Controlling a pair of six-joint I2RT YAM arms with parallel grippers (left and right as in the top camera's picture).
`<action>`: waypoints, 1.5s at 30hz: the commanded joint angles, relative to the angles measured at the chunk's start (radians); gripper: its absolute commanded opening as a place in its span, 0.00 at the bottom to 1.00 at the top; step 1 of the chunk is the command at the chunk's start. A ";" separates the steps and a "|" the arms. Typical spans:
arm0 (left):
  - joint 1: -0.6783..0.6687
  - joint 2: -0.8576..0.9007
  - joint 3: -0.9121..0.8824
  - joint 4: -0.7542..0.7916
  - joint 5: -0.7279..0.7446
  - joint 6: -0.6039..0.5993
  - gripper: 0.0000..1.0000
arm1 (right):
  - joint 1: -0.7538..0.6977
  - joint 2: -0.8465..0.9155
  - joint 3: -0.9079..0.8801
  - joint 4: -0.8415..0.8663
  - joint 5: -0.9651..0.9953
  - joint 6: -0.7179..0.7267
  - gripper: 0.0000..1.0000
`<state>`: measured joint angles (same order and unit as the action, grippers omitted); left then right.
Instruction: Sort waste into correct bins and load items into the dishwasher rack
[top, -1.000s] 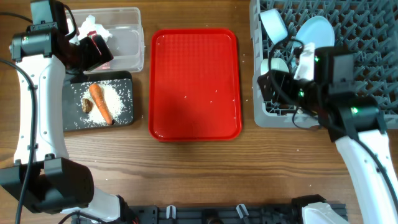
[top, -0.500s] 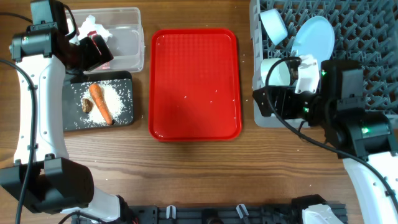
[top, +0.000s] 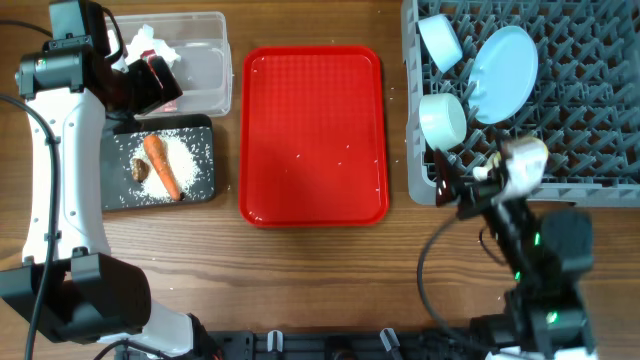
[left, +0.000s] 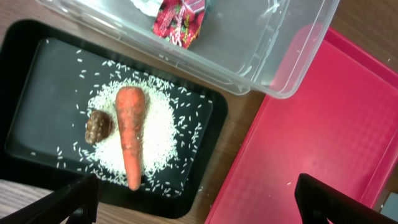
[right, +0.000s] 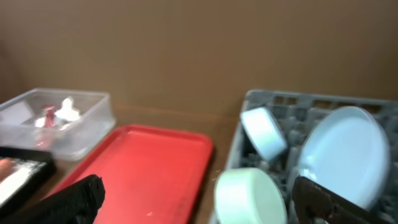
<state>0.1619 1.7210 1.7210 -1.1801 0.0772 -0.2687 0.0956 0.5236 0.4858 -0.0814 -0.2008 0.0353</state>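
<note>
The grey dishwasher rack (top: 580, 150) holds two pale blue bowls (top: 443, 118) (top: 440, 40) and the pale blue plate (top: 503, 60). They also show in the right wrist view: the near bowl (right: 249, 196), the far bowl (right: 264, 134) and the plate (right: 342, 152). My right gripper (top: 452, 190) (right: 202, 205) is open and empty, over the rack's near-left corner. The black tray (top: 195, 185) holds the carrot (left: 129, 140), brown lump (left: 99, 127) and rice (left: 155, 134). The clear tub (top: 205, 60) holds the wrapper (left: 180, 22) and napkin (top: 140, 42). My left gripper (top: 152, 85) (left: 199, 205) is open above the tray and tub. The yellow cup is in the rack, partly behind my right gripper; the spoon is out of view.
The red serving tray (top: 312, 135) lies between the bins and the rack, with a few rice grains on it. It also shows in the left wrist view (left: 323, 130) and the right wrist view (right: 143, 168). A brown wall stands behind the table.
My right gripper has let go of the near bowl, which now stands in the rack, and has drawn back towards the table's front edge. The left arm has not moved.
</note>
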 joint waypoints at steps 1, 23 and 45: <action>0.000 -0.008 -0.002 0.001 0.001 -0.009 1.00 | -0.064 -0.178 -0.198 0.069 0.029 -0.010 1.00; 0.000 -0.008 -0.002 0.001 0.001 -0.009 1.00 | -0.094 -0.507 -0.481 0.095 0.028 -0.008 1.00; -0.048 -0.107 -0.041 0.116 0.016 -0.006 1.00 | -0.094 -0.507 -0.481 0.095 0.028 -0.008 1.00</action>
<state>0.1524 1.7103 1.7164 -1.1759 0.0772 -0.2691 0.0055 0.0196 0.0063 0.0120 -0.1814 0.0353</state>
